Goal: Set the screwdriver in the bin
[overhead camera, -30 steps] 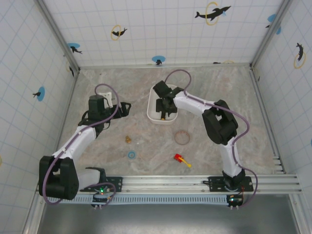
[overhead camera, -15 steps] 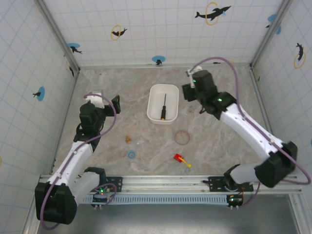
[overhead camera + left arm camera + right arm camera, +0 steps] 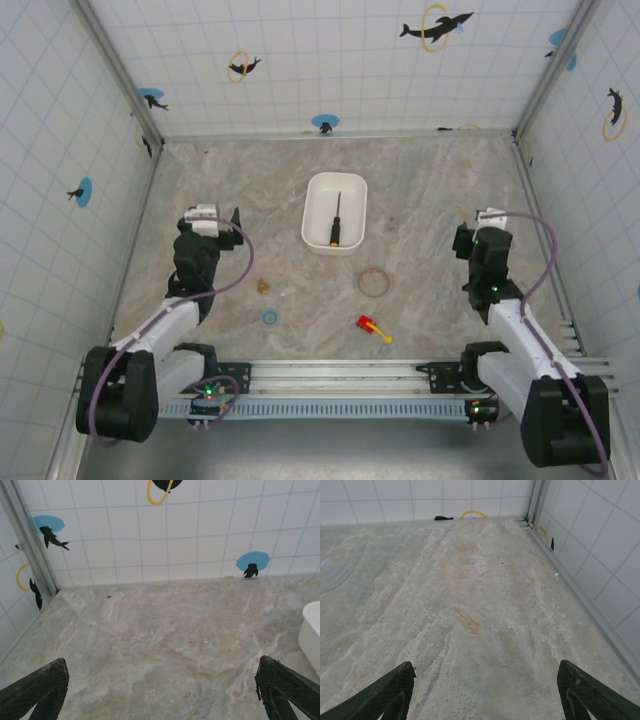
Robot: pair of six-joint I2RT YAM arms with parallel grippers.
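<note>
Marbled tabletop (image 3: 430, 200); white gridded walls (image 3: 330, 70), dolphin stickers (image 3: 436, 27)

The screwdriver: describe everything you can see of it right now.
The screwdriver is small and slim, with a thin dark shaft and a short black handle with an orange-yellow band. It lies flat on the floor of the white bin, lengthwise, with its handle at the near end. Nothing but the bin touches it.

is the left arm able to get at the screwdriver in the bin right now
Probably yes: the screwdriver lies uncovered in the open-topped bin, and bare table lies between it and the open left gripper. The walls likely call for coming from above.
</note>
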